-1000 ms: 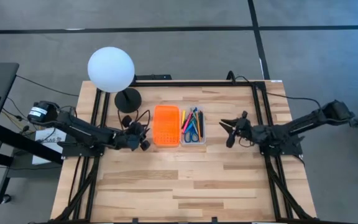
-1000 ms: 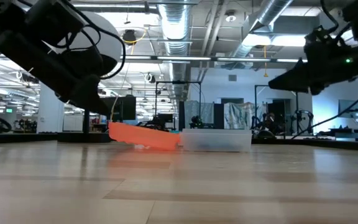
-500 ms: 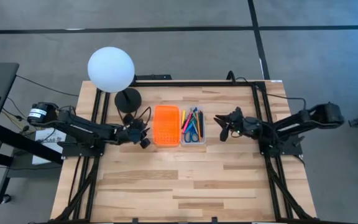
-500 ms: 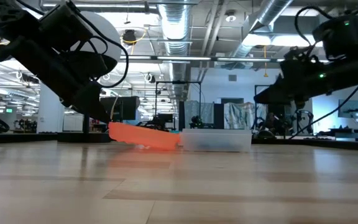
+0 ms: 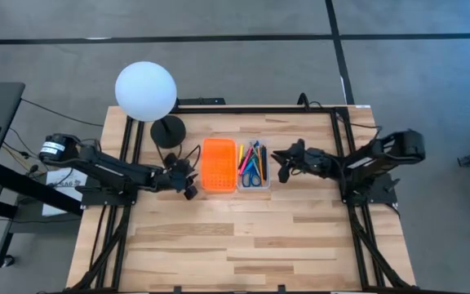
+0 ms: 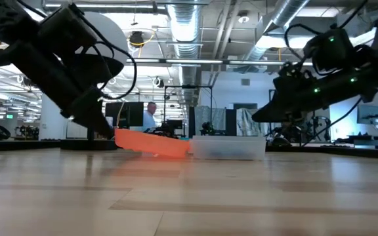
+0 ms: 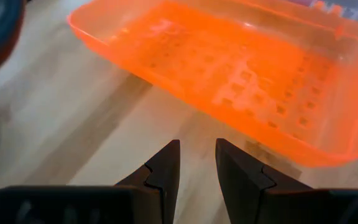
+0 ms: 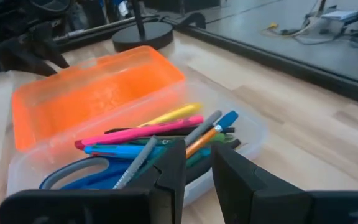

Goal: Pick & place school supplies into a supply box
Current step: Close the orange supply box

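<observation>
At the tabletop's (image 5: 219, 237) centre, one clear pencil case (image 5: 252, 165) lies with its orange lid (image 5: 219, 164) flung open on its left. About ten pens and pencils (image 8: 160, 132) and one pair of blue scissors (image 8: 79, 171) crowd inside, overlapping, long axes running top to bottom in the overhead frame. Two grippers flank it, left gripper (image 5: 188, 174) and right gripper (image 5: 283, 165), fingers (image 7: 166, 171) slightly parted, holding nothing.

An open industrial lab: bare ceiling ducts (image 6: 188, 23), strip lights, rows of equipment racks (image 6: 176, 105), a person (image 6: 149, 117) beyond the bench (image 6: 189, 196).
</observation>
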Robot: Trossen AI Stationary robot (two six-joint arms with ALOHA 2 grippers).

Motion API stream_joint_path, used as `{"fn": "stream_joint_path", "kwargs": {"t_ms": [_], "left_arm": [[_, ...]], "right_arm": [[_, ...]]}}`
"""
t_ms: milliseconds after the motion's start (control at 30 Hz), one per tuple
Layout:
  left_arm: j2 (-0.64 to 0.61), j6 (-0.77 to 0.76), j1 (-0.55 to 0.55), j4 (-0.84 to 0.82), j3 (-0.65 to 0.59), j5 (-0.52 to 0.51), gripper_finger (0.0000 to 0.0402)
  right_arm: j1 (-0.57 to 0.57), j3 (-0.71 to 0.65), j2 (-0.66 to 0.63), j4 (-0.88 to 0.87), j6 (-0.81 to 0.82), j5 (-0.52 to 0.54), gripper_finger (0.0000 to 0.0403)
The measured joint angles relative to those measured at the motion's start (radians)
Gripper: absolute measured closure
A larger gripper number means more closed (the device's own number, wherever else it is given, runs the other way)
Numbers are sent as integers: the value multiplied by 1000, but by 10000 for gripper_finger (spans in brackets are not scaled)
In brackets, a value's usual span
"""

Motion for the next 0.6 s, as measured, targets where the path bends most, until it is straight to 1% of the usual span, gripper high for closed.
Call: {"fn": "stream_joint_path", "kwargs": {"t_ms": [233,433,600], "left_arm": [[101,-49,-17,10,0,6,304],[161,-52,-17,73,0,25,304],[163,-35,-17,114,0,46,304]], "right_arm": [[-59,22,70,7,27,-98,333],[-83,38,111,6,42,-124,333],[-97,41,143,10,48,-130,333]]}}
